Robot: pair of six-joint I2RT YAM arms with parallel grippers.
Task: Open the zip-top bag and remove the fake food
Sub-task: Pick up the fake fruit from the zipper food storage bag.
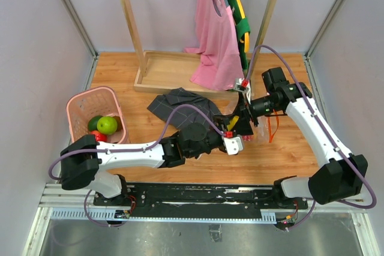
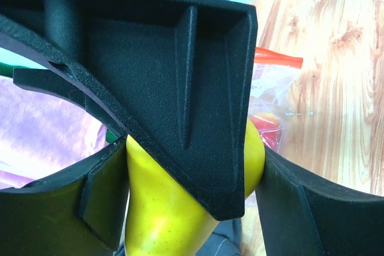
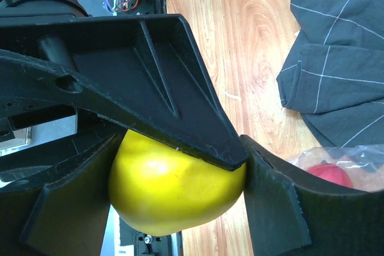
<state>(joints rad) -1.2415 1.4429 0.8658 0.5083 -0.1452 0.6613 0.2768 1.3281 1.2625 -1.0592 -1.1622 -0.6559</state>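
Glossy yellow plastic fruit point(image 2: 162, 220) gripped by both left tool point(image 2: 195, 175) and right tool point(image 3: 177, 184), just right of grey checked cloth point(image 1: 180, 103). Its long axis slants across left tool's gap. Clear crinkly zip-top bag point(image 2: 273, 85) beside it, red fruit point(image 3: 327, 175) inside. Bare wooden bench point(image 1: 282, 160) right of cloth.

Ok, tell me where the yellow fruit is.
Top view, right of centre: the yellow fruit is pinched between the left gripper and right gripper, beside the zip-top bag.

Left pincer point(image 2: 192, 202) clamped on yellow fruit point(image 2: 156, 220), right pincer point(image 3: 180, 190) clamped on same
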